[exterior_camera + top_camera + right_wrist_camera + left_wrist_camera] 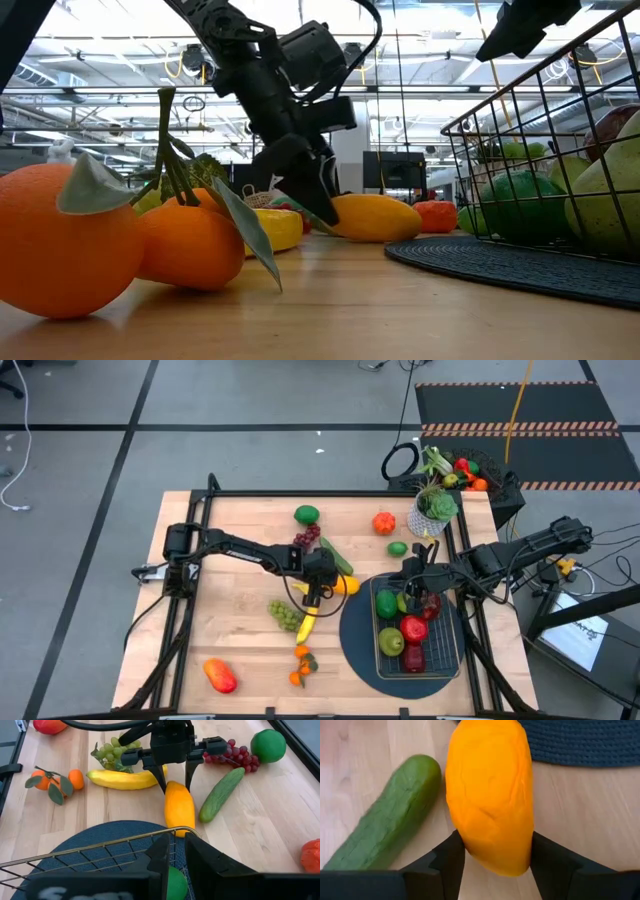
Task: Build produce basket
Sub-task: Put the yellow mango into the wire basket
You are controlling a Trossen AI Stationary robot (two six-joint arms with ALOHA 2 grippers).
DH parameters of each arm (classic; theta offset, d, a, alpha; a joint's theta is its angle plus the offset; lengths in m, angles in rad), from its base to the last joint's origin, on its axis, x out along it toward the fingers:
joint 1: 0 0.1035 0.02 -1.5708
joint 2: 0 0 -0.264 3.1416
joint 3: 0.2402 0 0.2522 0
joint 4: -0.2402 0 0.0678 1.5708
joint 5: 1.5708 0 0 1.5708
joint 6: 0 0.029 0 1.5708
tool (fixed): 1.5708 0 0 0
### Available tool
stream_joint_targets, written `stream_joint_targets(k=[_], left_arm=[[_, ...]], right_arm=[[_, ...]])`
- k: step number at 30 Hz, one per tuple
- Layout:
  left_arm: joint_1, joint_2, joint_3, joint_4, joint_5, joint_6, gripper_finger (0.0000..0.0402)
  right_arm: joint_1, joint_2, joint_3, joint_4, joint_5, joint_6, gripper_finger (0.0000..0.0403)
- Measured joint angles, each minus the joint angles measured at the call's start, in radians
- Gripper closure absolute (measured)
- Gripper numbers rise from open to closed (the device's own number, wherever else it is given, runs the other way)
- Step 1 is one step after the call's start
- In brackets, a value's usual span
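Observation:
A long yellow-orange fruit lies on the wood beside the round dark mat. My left gripper is down at the fruit's end toward the table's left, closed on it. A green cucumber lies next to the fruit. The wire basket stands on the mat and holds green and red produce. My right gripper hangs above the basket's far end, nearly shut and empty. My left gripper pinches the two sides of the yellow-orange fruit's narrow end, the one toward the table's left, between its two fingers. The fingers slant down from the table's left, along the fruit's length. The fruit lies flat on the table.
A banana and green grapes lie just near of my left gripper. Purple grapes and a green fruit lie farther back. Leafy oranges sit near the front edge, and a potted plant stands at the far right.

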Motion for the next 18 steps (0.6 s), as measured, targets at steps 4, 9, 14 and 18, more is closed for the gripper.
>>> stream_joint_targets(k=[4,9,14,18], left_arm=[[0.000,-0.016,0.000,-0.022,-0.027,0.002,0.0198],[-0.006,-0.088,0.002,-0.063,-0.060,0.001,0.0195],[-0.025,-0.182,0.002,-0.086,-0.079,-0.009,0.0207],[-0.046,-0.251,0.002,-0.104,-0.080,-0.024,0.0208]], right_arm=[[0.000,0.005,0.000,0.025,0.007,-0.012,0.0351],[-0.002,0.044,-0.001,0.119,0.034,-0.072,0.0351],[-0.007,0.129,-0.001,0.253,0.058,-0.145,0.0335],[-0.033,0.215,-0.001,0.361,0.063,-0.232,0.0293]])
